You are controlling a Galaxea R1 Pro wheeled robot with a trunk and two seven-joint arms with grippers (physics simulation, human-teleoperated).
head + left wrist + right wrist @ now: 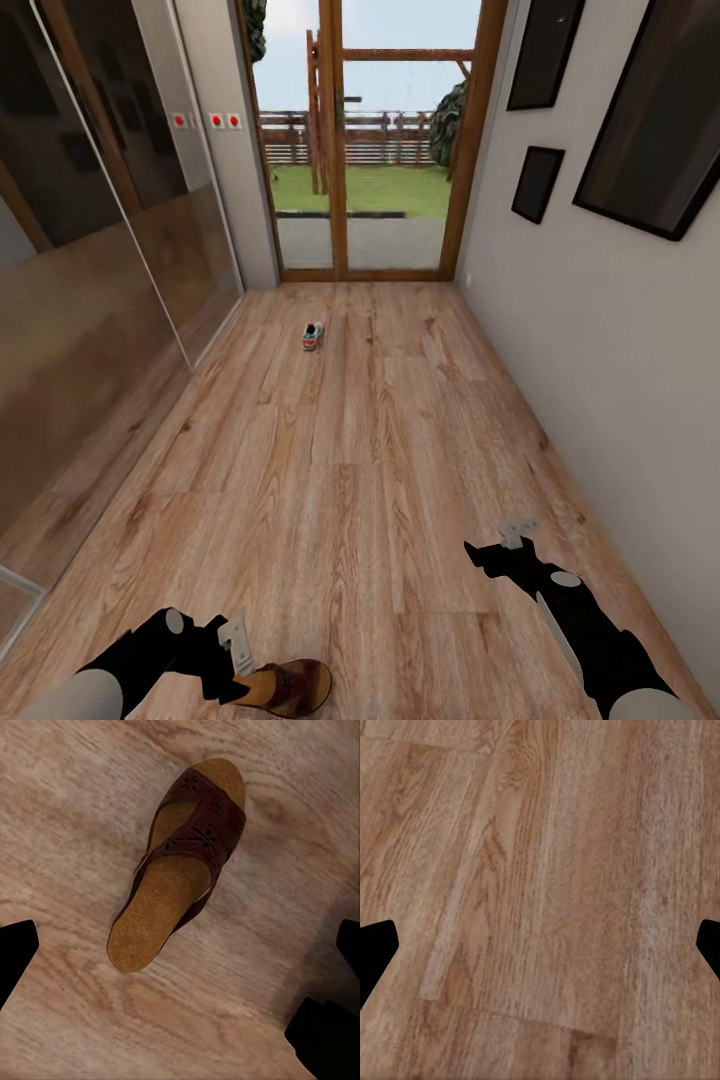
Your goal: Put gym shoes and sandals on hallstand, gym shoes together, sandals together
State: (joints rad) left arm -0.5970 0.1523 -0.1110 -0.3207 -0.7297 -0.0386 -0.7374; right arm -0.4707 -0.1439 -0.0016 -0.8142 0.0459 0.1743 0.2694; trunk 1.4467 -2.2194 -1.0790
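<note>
On my left I see glossy wardrobe doors [90,260]. My left gripper [236,645] hangs open over a sandal [180,862] on the wood floor [340,470]. One sneaker [313,336] lies near the glass door [365,140]. My right gripper [518,532] is open above bare planks beside the wall [600,330].

The sandal [292,688] is cut off by the head view's lower edge and partly hidden behind the left end effector [236,645]; the distant gym shoe [313,336] is too small for detail.
</note>
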